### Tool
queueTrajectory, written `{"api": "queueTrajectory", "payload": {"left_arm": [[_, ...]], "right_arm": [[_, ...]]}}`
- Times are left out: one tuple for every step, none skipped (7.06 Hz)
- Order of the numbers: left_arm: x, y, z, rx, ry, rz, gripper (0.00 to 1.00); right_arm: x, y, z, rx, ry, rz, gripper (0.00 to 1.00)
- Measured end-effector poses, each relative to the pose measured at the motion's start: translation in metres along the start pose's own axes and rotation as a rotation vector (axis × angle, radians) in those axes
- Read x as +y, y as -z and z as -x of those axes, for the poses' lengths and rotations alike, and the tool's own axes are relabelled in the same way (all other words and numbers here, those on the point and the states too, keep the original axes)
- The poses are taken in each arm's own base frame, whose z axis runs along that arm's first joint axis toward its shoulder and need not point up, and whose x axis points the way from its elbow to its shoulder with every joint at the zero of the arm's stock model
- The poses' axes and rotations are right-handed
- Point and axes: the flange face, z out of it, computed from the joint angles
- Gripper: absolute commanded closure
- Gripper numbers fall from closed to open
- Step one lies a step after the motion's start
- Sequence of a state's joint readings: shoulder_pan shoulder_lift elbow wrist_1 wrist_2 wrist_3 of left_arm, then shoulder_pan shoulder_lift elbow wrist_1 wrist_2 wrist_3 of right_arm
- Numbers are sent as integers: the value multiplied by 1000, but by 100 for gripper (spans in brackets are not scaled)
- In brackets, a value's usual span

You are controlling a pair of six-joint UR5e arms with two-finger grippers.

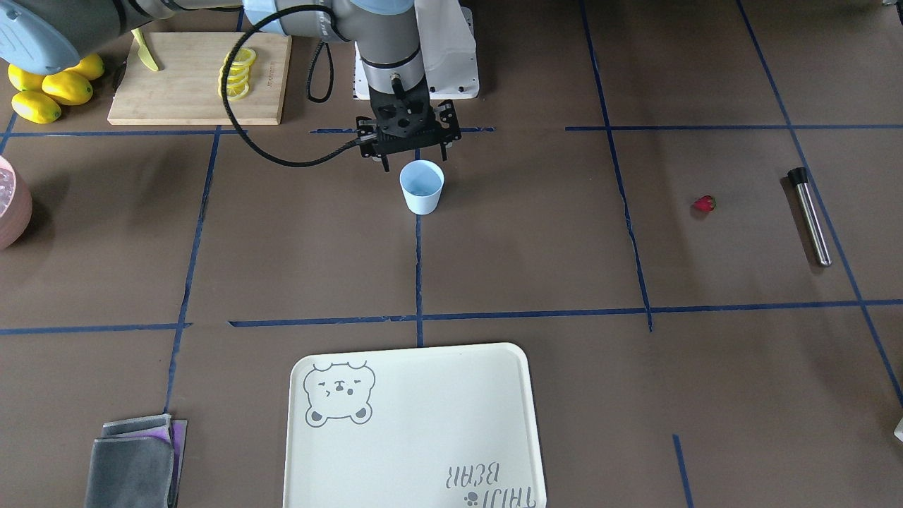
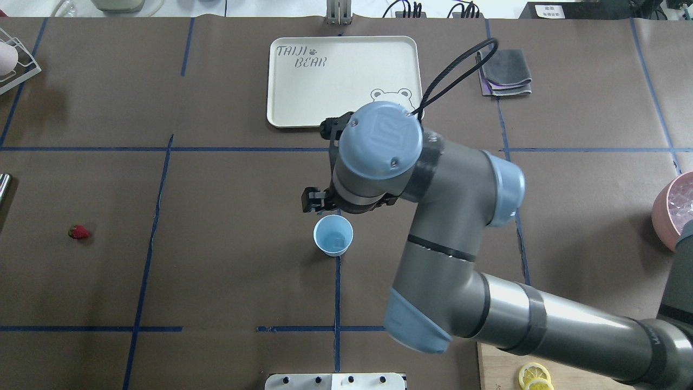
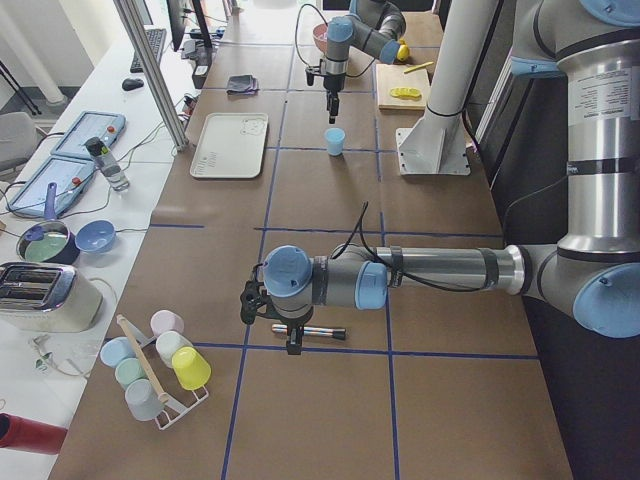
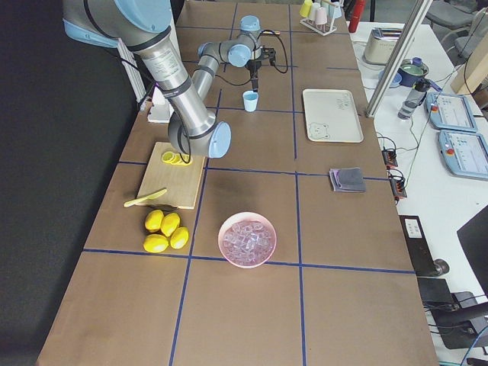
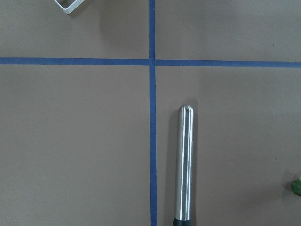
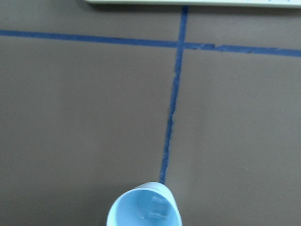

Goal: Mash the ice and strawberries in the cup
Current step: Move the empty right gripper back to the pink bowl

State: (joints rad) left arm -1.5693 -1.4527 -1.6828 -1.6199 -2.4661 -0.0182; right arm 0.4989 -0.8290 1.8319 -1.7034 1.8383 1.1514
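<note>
Pale blue plastic tumbler (image 6: pixel 131 211) stands mouth-up, clear ice cube (image 6: pixel 159 208) inside, on brown blue-taped tabletop (image 6: pixel 89 108); opening of my right gripper (image 1: pixel 409 152): wide open; of left gripper (image 3: pixel 288 338): cannot tell.

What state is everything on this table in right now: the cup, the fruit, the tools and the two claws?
cup, upright, holding one ice cube.
strawberry, lying on its own, far from the cup.
ice, heaped in the pink bowl.
steel rod, lying flat.
lemons, whole; lemon slices, cut, on the board.
right gripper, open, empty, just above the cup.
left gripper, above the steel rod, open or shut unclear.
</note>
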Motion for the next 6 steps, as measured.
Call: {"api": "queueTrajectory", "payload": {"left_arm": [[-1,0,-1,0,0,-1,0],[-2,1,-1,0,-1,-2,0],[-3,1,-2,1,-3,-3,0],[-3,2,-2,1,-4,-4,0],[-3,2,-2,1,-5,-4,0],[-3,1,-1,1,-5,-3,0]], "right_arm": [[-12,20,-38,32,-21,-22,1],[-22,43,-81,83,-19,-40,1],[-23,64,-123,119,14,-54,1],[-16,78,-165,149,56,-57,1],[-9,87,-206,178,100,-48,1],[-10,98,-250,203,156,-26,1]]}}
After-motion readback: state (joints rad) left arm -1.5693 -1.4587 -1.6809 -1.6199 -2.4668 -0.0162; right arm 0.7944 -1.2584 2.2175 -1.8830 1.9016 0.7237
